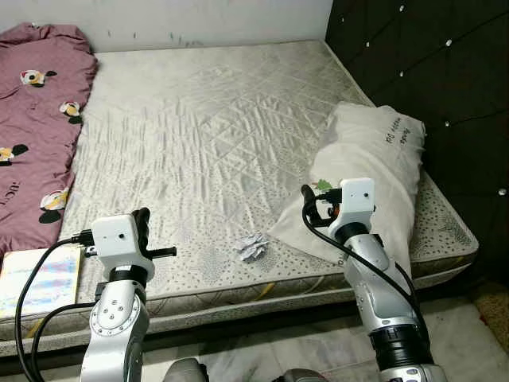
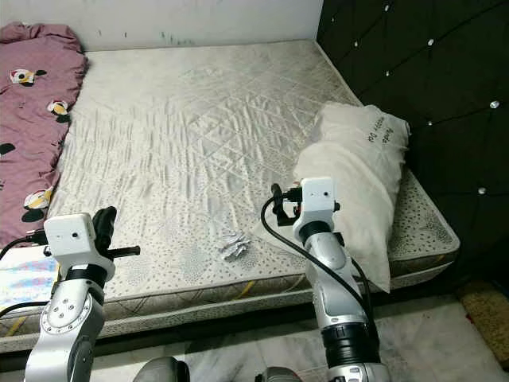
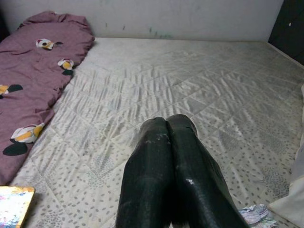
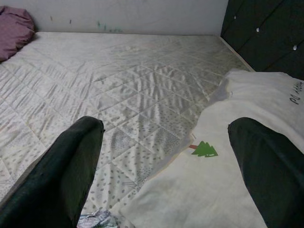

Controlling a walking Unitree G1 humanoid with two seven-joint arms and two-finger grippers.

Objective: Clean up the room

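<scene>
The robot is standing at the foot edge of a bare quilted mattress (image 1: 207, 119), and the step in hand looks like picking litter off it. Going from the left: a maroon blanket (image 1: 36, 119) with cartoon character prints is lying along the 9 to 11 o'clock side, and a colourful book (image 1: 40, 280) is sitting at about 8 o'clock on the near corner. The left gripper (image 3: 166, 124) is hovering above the near edge at roughly 7 o'clock, forearm raised, its two black fingers pressed together and holding nothing. A crumpled wad of paper (image 1: 252, 247) is resting on the mattress near 6 o'clock, between the two arms and just beside the pillow's corner. The right gripper (image 4: 166, 137) is pointing forward at about 5 o'clock with its fingers spread wide and empty, over the near corner of the white pillow (image 1: 374, 171), which is lying toward 3 o'clock against the dark headboard (image 1: 445, 79). The next move probably calls for swinging the open right gripper down toward the paper.
</scene>
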